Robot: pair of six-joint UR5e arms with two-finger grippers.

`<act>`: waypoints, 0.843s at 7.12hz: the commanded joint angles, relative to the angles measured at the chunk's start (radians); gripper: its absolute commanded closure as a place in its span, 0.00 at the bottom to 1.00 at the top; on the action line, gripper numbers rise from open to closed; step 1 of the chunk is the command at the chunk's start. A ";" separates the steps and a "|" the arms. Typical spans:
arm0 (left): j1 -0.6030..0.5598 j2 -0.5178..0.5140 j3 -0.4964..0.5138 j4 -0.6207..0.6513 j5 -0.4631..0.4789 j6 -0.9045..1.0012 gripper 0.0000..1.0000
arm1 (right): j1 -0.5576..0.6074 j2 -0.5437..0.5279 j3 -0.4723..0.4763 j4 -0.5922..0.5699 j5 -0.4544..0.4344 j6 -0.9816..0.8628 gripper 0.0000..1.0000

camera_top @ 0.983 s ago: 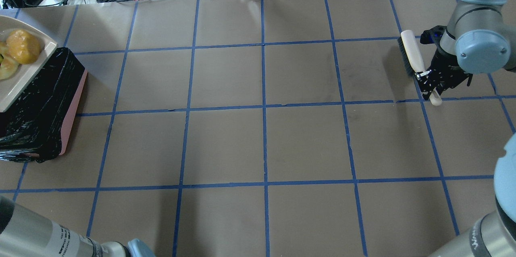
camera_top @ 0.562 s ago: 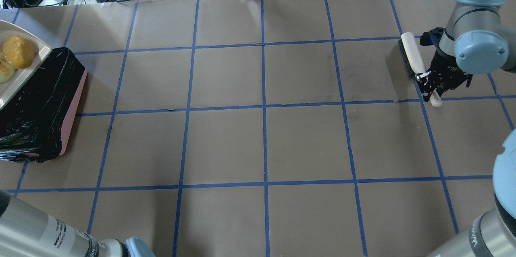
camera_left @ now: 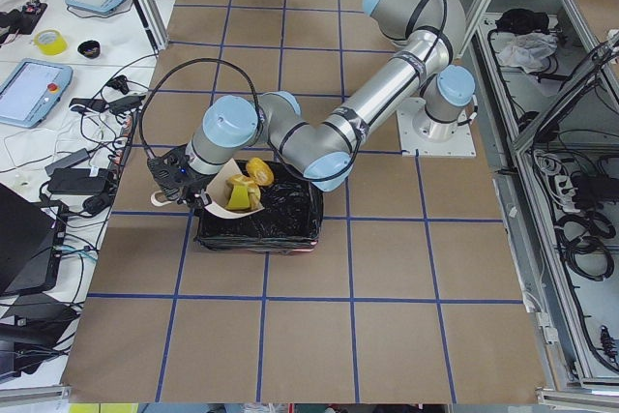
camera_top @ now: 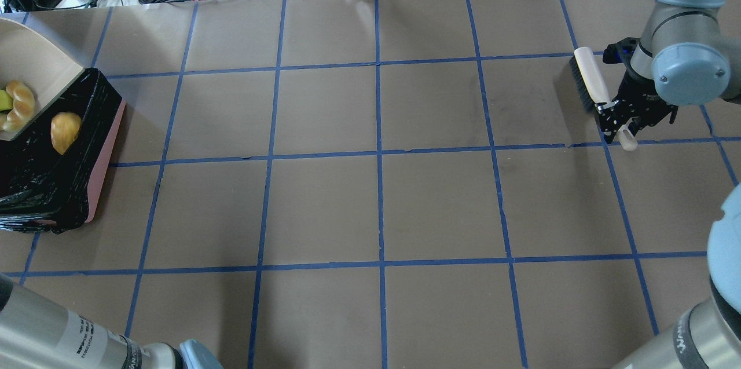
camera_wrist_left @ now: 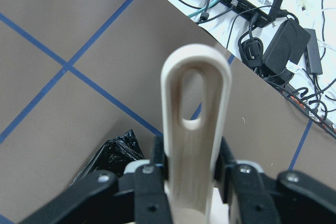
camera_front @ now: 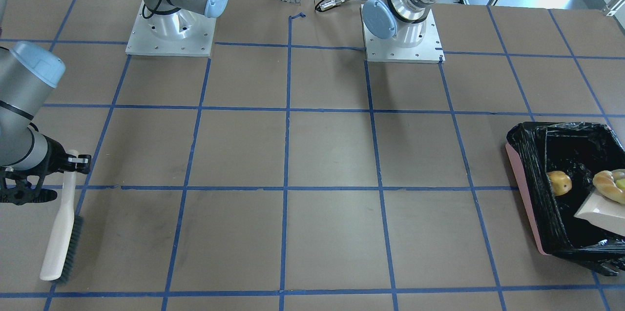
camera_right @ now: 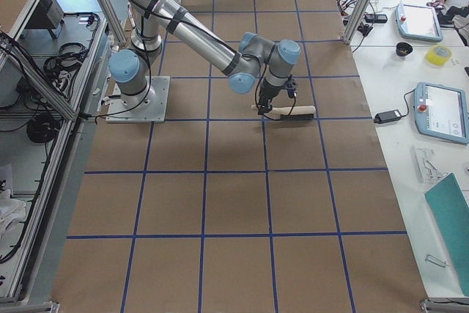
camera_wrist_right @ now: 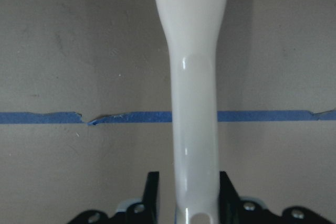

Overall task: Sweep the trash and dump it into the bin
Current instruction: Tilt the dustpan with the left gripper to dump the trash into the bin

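Beige dustpan (camera_top: 35,59), clenched by its handle in our left gripper (camera_wrist_left: 191,174), tilts over the bin (camera_top: 105,143), where the golden-brown lump (camera_top: 65,131) lies; we judge the dump half done, needing a steeper tip for the croissant (camera_top: 20,103) and yellow wedge (camera_top: 4,101) on the pan, while our right gripper (camera_top: 618,121) is opening around the brush (camera_top: 590,76)

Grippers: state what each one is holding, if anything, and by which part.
The left gripper grips the dustpan by its looped handle; the right gripper is opening around the brush near the end of its handle.
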 commanded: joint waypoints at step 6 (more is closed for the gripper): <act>0.020 0.149 -0.164 0.139 -0.254 0.309 1.00 | 0.009 -0.268 -0.119 0.201 0.040 0.003 0.00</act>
